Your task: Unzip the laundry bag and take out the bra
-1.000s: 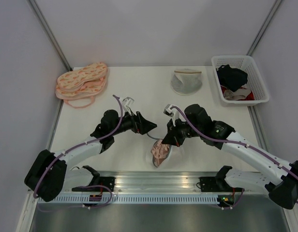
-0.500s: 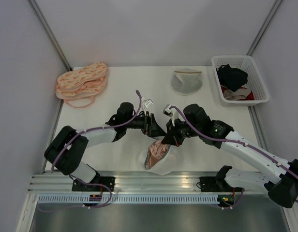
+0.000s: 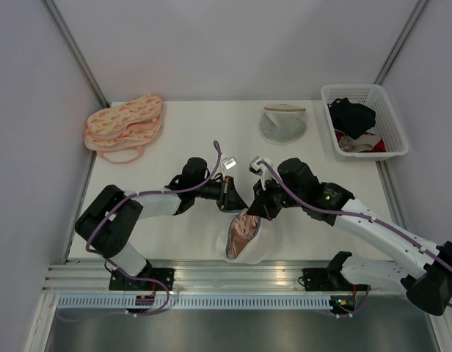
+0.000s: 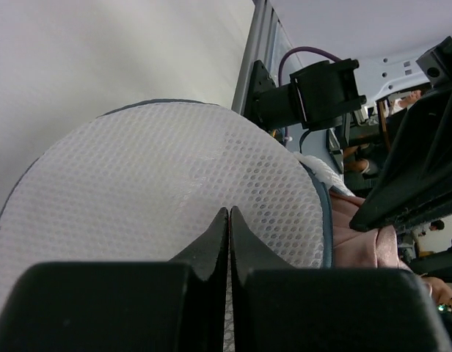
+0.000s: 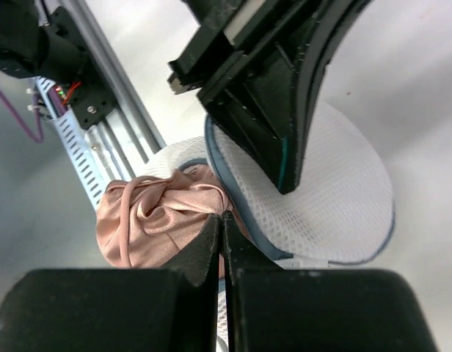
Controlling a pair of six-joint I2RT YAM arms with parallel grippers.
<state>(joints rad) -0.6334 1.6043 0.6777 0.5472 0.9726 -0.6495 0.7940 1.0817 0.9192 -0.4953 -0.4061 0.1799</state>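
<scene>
A round, translucent white mesh laundry bag (image 3: 259, 246) with a thin dark rim stands tilted near the front edge of a white table (image 3: 189, 139). A small pale pink fabric bra (image 3: 242, 229) bulges from its open side. The right gripper (image 5: 222, 220), fingers closed, pinches the bag's rim beside the bra. The left gripper (image 4: 229, 216), fingers pressed together, touches the mesh dome; whether it has caught any mesh cannot be told.

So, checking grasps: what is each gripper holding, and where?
Left gripper is shut against the laundry bag's mesh dome. Right gripper seems shut on its rim, beside the bra.
</scene>
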